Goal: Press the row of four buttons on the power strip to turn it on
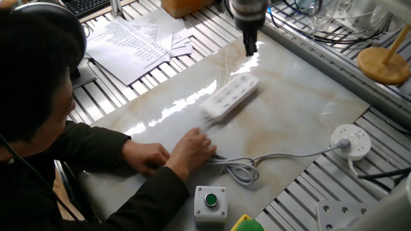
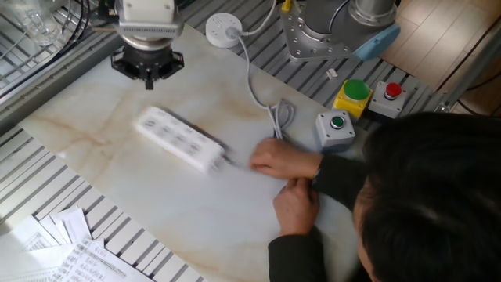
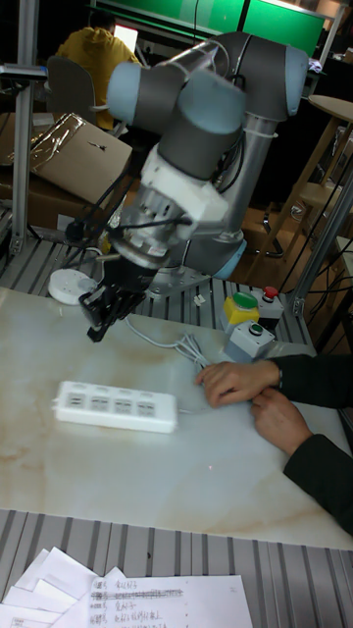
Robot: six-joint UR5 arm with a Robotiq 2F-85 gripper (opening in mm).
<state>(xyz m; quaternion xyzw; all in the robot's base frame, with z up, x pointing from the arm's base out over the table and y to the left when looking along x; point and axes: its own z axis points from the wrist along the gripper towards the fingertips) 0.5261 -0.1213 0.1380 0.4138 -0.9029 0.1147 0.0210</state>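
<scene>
Marble tabletop (image 2: pixel 102 196), one power strip (image 3: pixel 116 406), two hands, end effector (image 3: pixel 98 331) state unclear

Strip (image 2: pixel 180 139) motion-blurred in both fixed views; buttons (image 3: pixel 116 393) easy to tell apart. Gripper (image 1: pixel 249 43) blurred, finger gap unreadable. Person's head (image 1: pixel 32 64) cut off by frame edge.
</scene>
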